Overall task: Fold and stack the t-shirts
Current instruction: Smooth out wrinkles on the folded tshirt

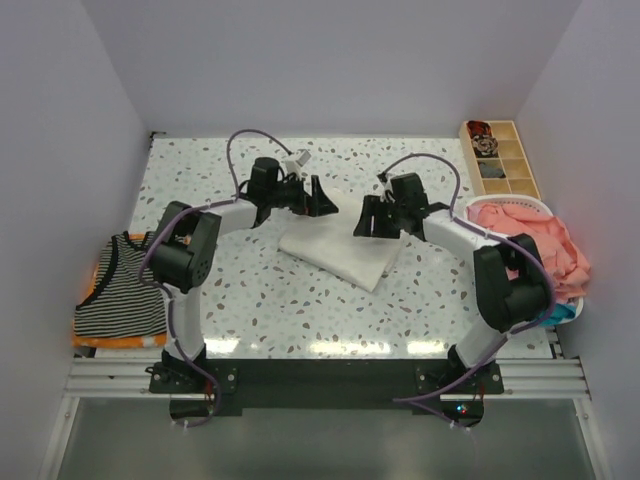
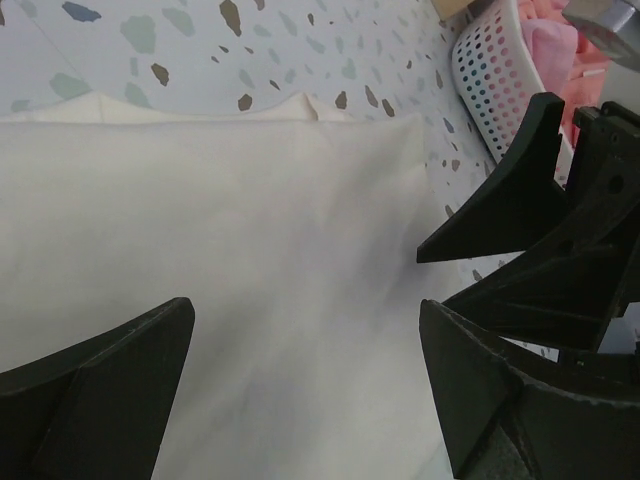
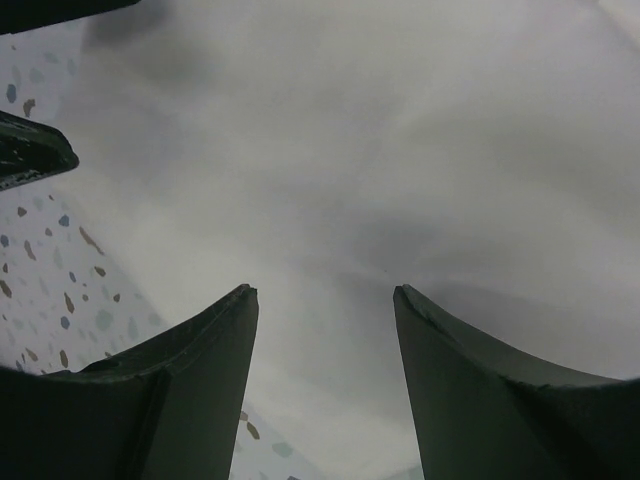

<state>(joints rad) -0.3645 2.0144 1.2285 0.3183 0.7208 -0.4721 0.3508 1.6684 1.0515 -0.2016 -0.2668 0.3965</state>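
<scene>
Folded cream tee (image 1: 340, 252), table (image 1: 300, 312) ctr.

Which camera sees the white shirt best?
The top view: it shows the whole folded shirt on the table. The left wrist view shows only one part with its edge; the right wrist view, just plain cloth close up.

Compartmented wooden tray (image 1: 503, 158) just beside white perforated basket (image 2: 480, 80), speckled tabletop (image 1: 300, 310).

Plain cream on the folded t-shirt (image 1: 340, 250), black-and-white stripes on the left t-shirt (image 1: 120, 290), an orange t-shirt (image 1: 120, 343) beneath. Coral-pink on the heaped t-shirts (image 1: 530, 245) in a white, hole-dotted basket (image 2: 487, 70). White tabletop (image 1: 300, 310) speckled grey, brown and green.
</scene>
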